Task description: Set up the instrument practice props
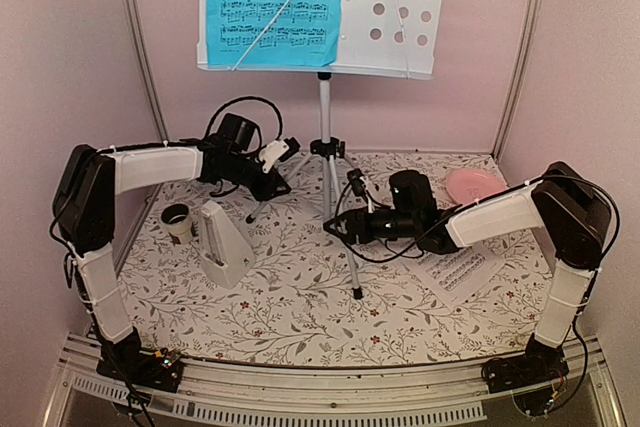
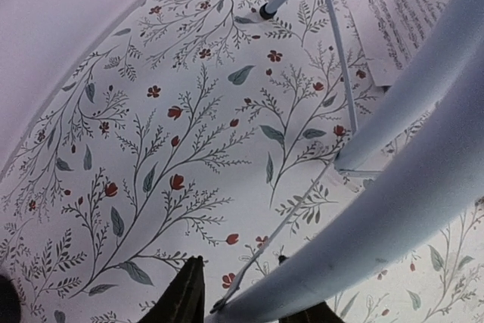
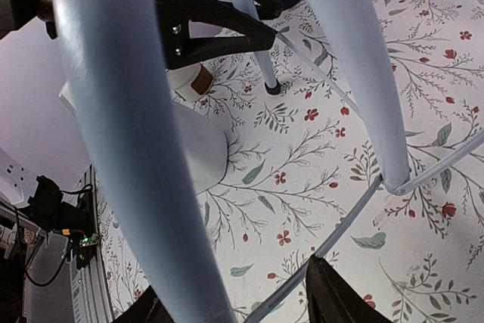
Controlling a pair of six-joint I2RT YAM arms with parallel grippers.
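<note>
While both arms reach in from the near edge, the white sheet [image 1: 458,272] lies flat on the flowered cloth [image 1: 300,322] under the right forearm. The metronome [image 1: 225,237] stands upright at the left, with the cup [image 1: 178,219] just beside it. Past these, the right gripper [image 1: 337,229] straddles the front leg of the stand [image 1: 325,117]. Its fingers [image 3: 333,296] are apart, the leg close by one and clear of the other. Farther back, the left gripper [image 1: 285,154] has its fingers [image 2: 185,296] either side of the stand's left leg; whether they press on it I cannot tell. The plate [image 1: 475,184] lies at the back right. Farthest off, the blue sheet [image 1: 270,7] sits on the left half of the stand's desk, under a thin wire arm.
</note>
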